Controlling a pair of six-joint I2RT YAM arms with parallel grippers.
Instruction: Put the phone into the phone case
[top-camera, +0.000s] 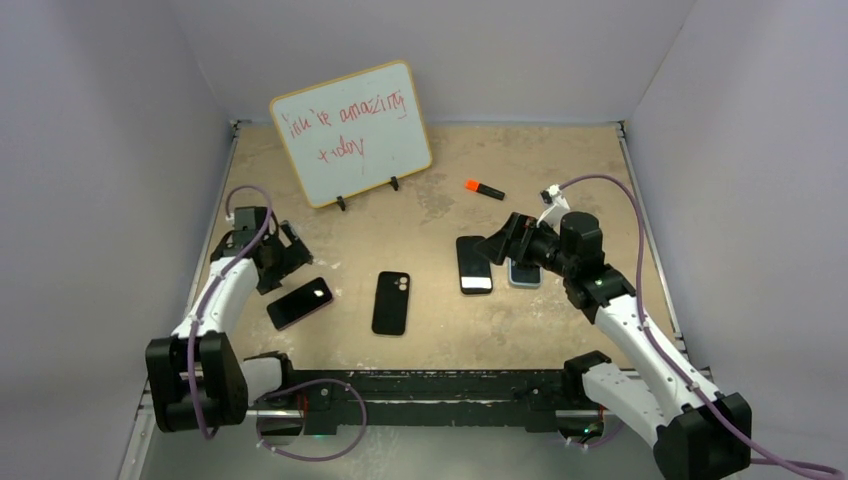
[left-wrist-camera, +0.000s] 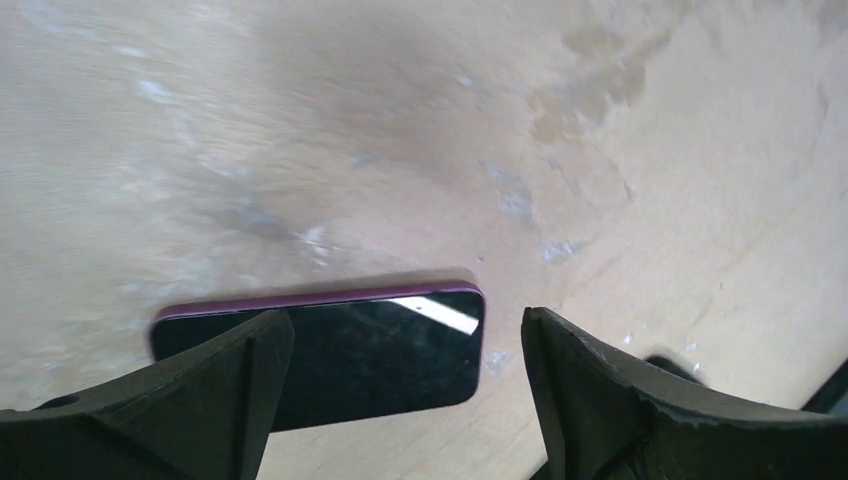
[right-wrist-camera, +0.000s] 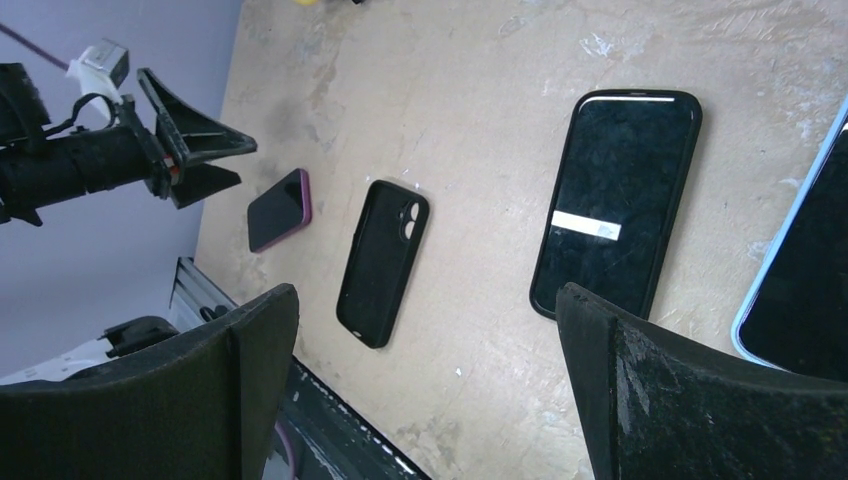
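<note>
A phone with a purple edge lies screen up at the left; it also shows in the left wrist view. My left gripper is open just above and behind it, its jaws in the air without touching the phone. A black phone case lies in the middle, camera cut-out at its far end. A black phone and a blue-edged phone lie at the right. My right gripper is open and empty above them.
A small whiteboard with red writing stands at the back. An orange-capped marker lies behind the right gripper. The table is walled on three sides; a black rail runs along the near edge.
</note>
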